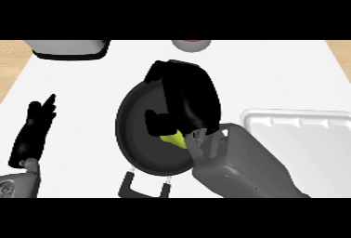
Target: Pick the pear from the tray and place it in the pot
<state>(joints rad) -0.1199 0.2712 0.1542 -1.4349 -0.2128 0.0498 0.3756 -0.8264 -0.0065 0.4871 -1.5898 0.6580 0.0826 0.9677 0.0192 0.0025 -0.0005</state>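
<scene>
My right hand hangs over the black pot in the middle of the white counter, its fingers and thumb curled around the yellow-green pear. Only a small part of the pear shows below the palm, over the pot's inside. The pot has a black handle at its near side. The white tray lies to the right, partly behind my right forearm. My left hand rests open at the left edge, fingers pointing up, apart from the pot.
A grey and black appliance stands at the back left. A small round grey object sits at the back centre. Wooden floor shows beyond the counter's left and right corners.
</scene>
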